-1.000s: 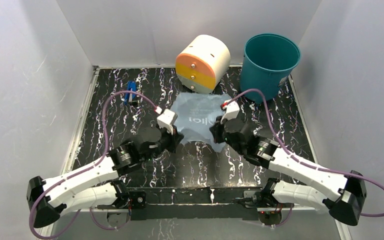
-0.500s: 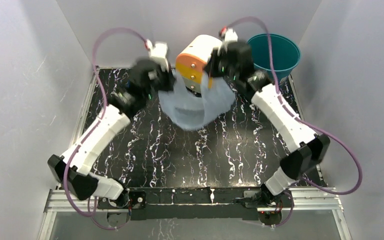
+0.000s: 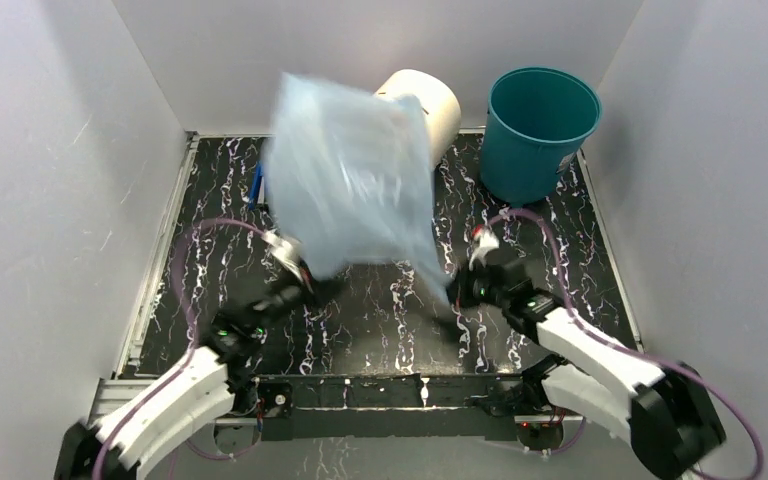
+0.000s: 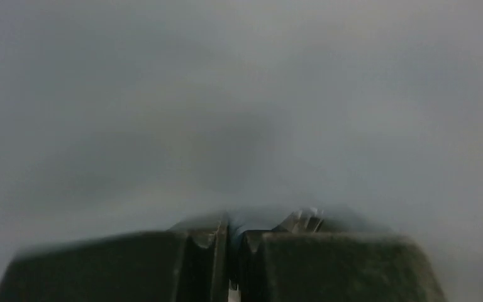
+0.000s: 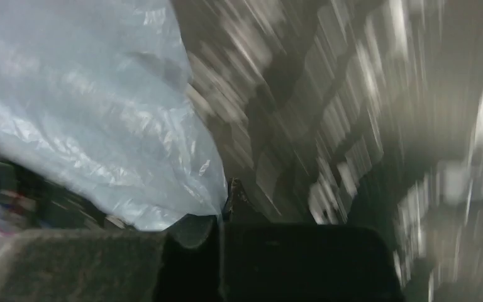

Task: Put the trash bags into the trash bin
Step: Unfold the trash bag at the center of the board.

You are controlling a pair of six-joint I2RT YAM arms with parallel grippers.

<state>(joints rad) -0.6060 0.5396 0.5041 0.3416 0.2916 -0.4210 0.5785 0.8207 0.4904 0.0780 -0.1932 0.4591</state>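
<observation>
Near the bases, the left gripper (image 3: 310, 280) and right gripper (image 3: 457, 295) each pinch a lower corner of the trash bag (image 3: 350, 180). I think this lets it billow open above the counter (image 3: 380, 310). The trash bin (image 3: 535, 160) stands well apart at 1 o'clock.

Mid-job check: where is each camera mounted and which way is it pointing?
Top external: above, behind the bases, looking down on the table; both arms, trash bag, trash bin.
Left wrist: along its closed fingers; otherwise grey blur.
Right wrist: past its fingers at the trash bag and streaked table.
Shared: top and right wrist show the trash bag.
</observation>
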